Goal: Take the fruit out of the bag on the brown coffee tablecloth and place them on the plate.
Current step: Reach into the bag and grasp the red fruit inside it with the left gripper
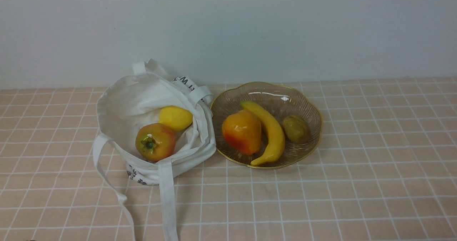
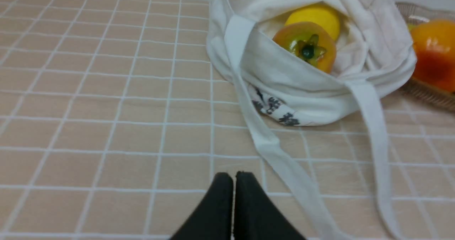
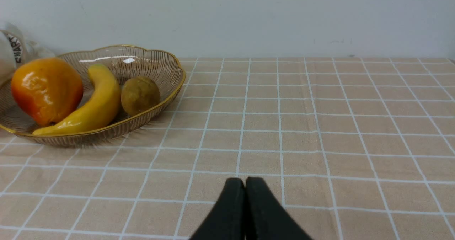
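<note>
Front view: banana (image 1: 270, 130), orange pear (image 1: 242, 132) and brown fruit (image 1: 296, 128) already on plate (image 1: 275, 91), just right of bag (image 1: 121, 101). Still to move: red-orange fruit (image 1: 155, 142) and lemon (image 1: 175, 118), inside bag. Left gripper (image 2: 233, 183), right gripper (image 3: 244, 188) pinched closed, empty, away from bag. Likely past halfway.

Black capitals, seemingly "SMAR", run along the edge of the white bag (image 3: 9, 44) nearest the plate (image 3: 170, 73). The black characters printed low on the bag's front are too blurred to read.
</note>
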{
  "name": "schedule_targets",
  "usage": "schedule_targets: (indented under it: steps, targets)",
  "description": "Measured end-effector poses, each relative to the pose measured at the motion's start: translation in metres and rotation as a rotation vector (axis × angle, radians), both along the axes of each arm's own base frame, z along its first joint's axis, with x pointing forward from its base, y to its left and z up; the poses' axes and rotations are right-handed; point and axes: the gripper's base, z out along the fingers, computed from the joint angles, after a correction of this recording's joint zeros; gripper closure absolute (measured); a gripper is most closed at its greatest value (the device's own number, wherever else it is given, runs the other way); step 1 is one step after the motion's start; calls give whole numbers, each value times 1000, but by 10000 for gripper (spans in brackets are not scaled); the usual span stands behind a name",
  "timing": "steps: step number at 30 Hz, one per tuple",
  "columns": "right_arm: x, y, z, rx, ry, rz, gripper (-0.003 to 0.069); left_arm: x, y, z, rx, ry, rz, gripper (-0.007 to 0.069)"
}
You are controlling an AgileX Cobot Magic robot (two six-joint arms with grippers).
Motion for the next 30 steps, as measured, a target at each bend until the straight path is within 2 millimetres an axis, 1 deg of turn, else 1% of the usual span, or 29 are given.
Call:
schedule_targets:
  steps: [1, 3, 4, 5, 6, 8, 10, 12, 14, 16, 18, 20, 21, 22, 23, 25, 26, 28, 29, 30]
  targets:
    - [0, 0, 0, 0, 0, 0, 673, 0, 0, 0, -22, 3, 3, 632]
    - [0, 0, 0, 0, 0, 0, 673, 0, -4, 0, -184, 18, 14, 632]
    - [0, 0, 0, 0, 0, 0, 673, -1, -8, 1, -371, 42, 23, 632]
    - [0, 0, 0, 0, 0, 0, 673, -1, -10, 2, -464, 55, 27, 632]
    - [0, 0, 0, 0, 0, 0, 673, -1, -14, 3, -595, 73, 30, 632]
    - [0, 0, 0, 0, 0, 0, 673, -2, -18, 6, -782, 96, 27, 632]
    - [0, 0, 0, 0, 0, 0, 673, -2, -20, 9, -889, 102, 21, 632]
    - [0, 0, 0, 0, 0, 0, 673, -2, -21, 10, -922, 99, 19, 632]
    - [0, 0, 0, 0, 0, 0, 673, -1, -19, 14, -953, 60, 26, 632]
    - [0, 0, 0, 0, 0, 0, 673, 0, -18, 16, -945, 32, 23, 632]
    - [0, 0, 0, 0, 0, 0, 673, -2, -19, 25, -860, 0, -19, 632]
    - [0, 0, 0, 0, 0, 0, 673, -6, -22, 46, -726, -60, -99, 632]
    - [0, 0, 0, 0, 0, 0, 673, -10, -23, 67, -651, -111, -143, 632]
    - [0, 0, 0, 0, 0, 0, 673, -11, -23, 75, -620, -123, -159, 632]
    - [0, 0, 0, 0, 0, 0, 673, -11, -24, 88, -575, -129, -179, 632]
    - [0, 0, 0, 0, 0, 0, 673, -3, -28, 111, -455, -52, -211, 632]
    - [0, 0, 0, 0, 0, 0, 673, 2, -29, 116, -413, 1, -222, 632]
    - [0, 0, 0, 0, 0, 0, 673, 15, -32, 121, -323, 144, -247, 632]
    - [0, 0, 0, 0, 0, 0, 673, 23, -34, 120, -276, 258, -264, 632]
    - [0, 0, 0, 0, 0, 0, 673, 32, -34, 120, -191, 403, -285, 632]
